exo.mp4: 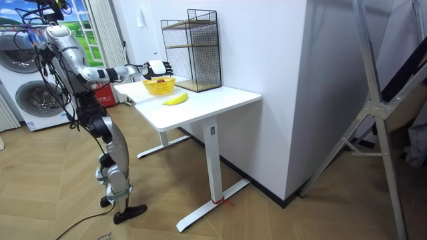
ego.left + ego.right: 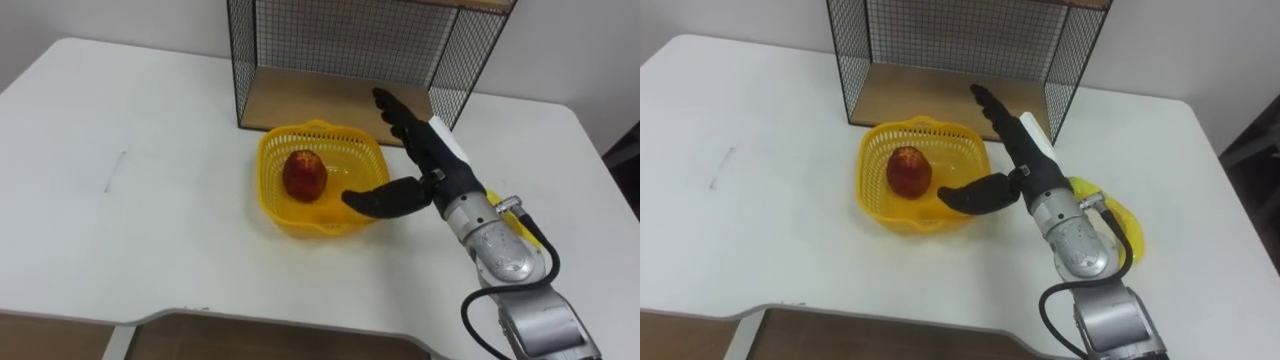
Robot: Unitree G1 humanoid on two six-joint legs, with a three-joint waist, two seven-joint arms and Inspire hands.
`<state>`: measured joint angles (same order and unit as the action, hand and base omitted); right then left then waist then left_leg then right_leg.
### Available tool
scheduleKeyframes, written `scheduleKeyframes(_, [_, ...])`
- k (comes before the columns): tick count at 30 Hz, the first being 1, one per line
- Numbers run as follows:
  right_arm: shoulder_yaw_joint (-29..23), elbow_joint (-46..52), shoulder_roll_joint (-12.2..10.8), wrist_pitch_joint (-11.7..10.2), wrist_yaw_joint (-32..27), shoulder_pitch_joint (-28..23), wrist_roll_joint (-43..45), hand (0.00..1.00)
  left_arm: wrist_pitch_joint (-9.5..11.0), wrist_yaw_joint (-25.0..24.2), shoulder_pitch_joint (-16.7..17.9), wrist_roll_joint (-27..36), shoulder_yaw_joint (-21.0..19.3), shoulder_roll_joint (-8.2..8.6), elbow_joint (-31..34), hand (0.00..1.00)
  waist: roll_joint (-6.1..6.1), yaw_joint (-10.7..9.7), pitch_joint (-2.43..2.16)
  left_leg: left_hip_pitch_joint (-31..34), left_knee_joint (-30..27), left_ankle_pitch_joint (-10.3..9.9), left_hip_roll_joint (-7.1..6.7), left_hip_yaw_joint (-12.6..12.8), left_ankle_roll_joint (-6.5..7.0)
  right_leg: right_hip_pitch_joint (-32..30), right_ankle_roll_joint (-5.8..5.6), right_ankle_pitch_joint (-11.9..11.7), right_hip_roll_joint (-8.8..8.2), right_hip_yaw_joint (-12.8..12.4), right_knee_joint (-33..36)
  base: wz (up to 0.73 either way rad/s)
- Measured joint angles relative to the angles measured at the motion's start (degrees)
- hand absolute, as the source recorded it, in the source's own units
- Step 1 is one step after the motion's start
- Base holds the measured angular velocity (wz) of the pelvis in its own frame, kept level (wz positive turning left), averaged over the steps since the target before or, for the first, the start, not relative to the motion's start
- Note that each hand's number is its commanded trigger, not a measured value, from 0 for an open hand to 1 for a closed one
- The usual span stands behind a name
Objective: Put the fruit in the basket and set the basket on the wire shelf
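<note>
The white bench [image 2: 150,120] has one short dark mark [image 2: 115,170] on its left half. No print on it can be read.

Right of the mark, near the middle, stands one yellow basket [image 2: 270,190] with an open lattice wall. One red apple [image 2: 304,175] lies inside it, on the basket's floor, left of centre.

Just behind the basket stands one black wire shelf [image 2: 340,40] with a wooden bottom board. Its open side faces the basket, and the basket's rear rim is close to the board's front edge.

The right hand [image 2: 438,165] comes in from the lower right and is at the basket's right corner. It is spread wide. Its fingers [image 2: 400,115] are straight and point up past the right rim towards the shelf. The thumb [image 2: 380,198] reaches out sideways across the front right rim. The corner of the basket lies in the fork between thumb and fingers, and nothing is clasped. I cannot tell whether the thumb rests on the rim.

Farther right, one banana [image 2: 1132,232] lies on the bench, partly hidden under the forearm and well apart from the basket.

At the room view's left are two washers [image 1: 40,107]. The robot stands upright before them, at the bench's long front side. Its arm reaches over the bench top to the basket, and the banana lies nearer the camera.
</note>
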<state>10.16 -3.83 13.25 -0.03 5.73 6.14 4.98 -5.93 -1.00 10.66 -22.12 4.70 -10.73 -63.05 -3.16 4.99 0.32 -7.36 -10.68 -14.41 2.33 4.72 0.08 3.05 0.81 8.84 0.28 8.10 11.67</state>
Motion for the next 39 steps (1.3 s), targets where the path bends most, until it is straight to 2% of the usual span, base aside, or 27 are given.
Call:
scheduleKeyframes(10, [-0.8, 0.0, 0.4, 0.0, -0.1, 0.0, -2.7, 0.0, 0.1, 0.0, 0.1, -0.1, -0.1, 0.02, 0.1, 0.0, 0.15, -0.3, 0.09, 0.2, -0.1, 0.0, 0.0, -0.2, 0.0, 0.0, 0.01, 0.0, -0.02, 0.0, 0.0, 0.0])
scheduleKeyframes(15, [-7.2, 0.0, 0.6, -0.1, -1.7, 0.2, -6.0, 0.0, 0.1, 0.0, 0.2, 0.0, -2.0, -0.04, 0.0, 0.0, -0.14, -0.7, -0.05, 0.2, -0.4, 0.0, -0.03, -0.1, 0.0, -0.1, 0.01, 0.0, -0.06, 0.1, 0.1, 0.0])
scheduleKeyframes(20, [-13.8, 0.1, 2.1, -0.2, -5.8, 0.7, -9.0, 0.0, 0.2, 0.0, 1.4, -0.1, -4.5, -0.09, 0.1, 0.0, -0.3, -3.1, -0.16, 0.1, -0.2, 0.0, -0.03, -0.1, 0.01, -0.1, -0.01, 0.0, -0.01, -0.1, 0.0, -0.01])
scheduleKeyframes(25, [-15.7, 0.1, 3.0, -0.2, -8.3, 0.7, -9.0, 0.0, 0.1, 0.0, 1.7, -0.1, -4.5, -0.1, 0.1, 0.0, -0.25, -4.8, -0.13, -0.1, -0.2, 0.0, -0.01, 0.3, 0.01, -0.1, -0.01, 0.0, 0.02, -0.5, 0.0, -0.03])
scheduleKeyframes(30, [-17.3, 0.0, 3.3, -0.2, -10.9, 0.4, -9.3, 0.0, 0.1, 0.0, 1.8, -0.1, -4.7, -0.11, 0.2, 0.0, -0.37, -5.0, -0.21, -0.4, -0.2, 0.0, -0.03, 0.8, 0.01, -0.1, -0.01, 0.0, 0.07, -1.0, 0.1, -0.05])
scheduleKeyframes(34, [-17.7, -4.0, 5.3, -0.2, -13.2, 0.4, -9.3, 0.0, 0.1, 0.3, 2.6, 0.0, -5.4, -0.18, 1.3, 0.0, -0.93, -5.1, -0.51, -1.0, 0.0, 0.0, 0.02, 0.9, 0.01, 0.4, -0.02, 0.0, 0.11, -0.9, 0.0, 0.0])
scheduleKeyframes(39, [-18.3, -7.9, 5.3, -0.2, -14.4, 0.3, -9.6, 0.0, 0.1, 0.3, 4.2, 0.0, -5.8, -0.31, 2.8, 0.0, -1.24, -5.4, -0.46, -1.5, 0.3, 0.0, 0.03, 1.1, 0.01, 0.9, -0.08, 0.1, 0.09, -1.0, -0.2, 0.0])
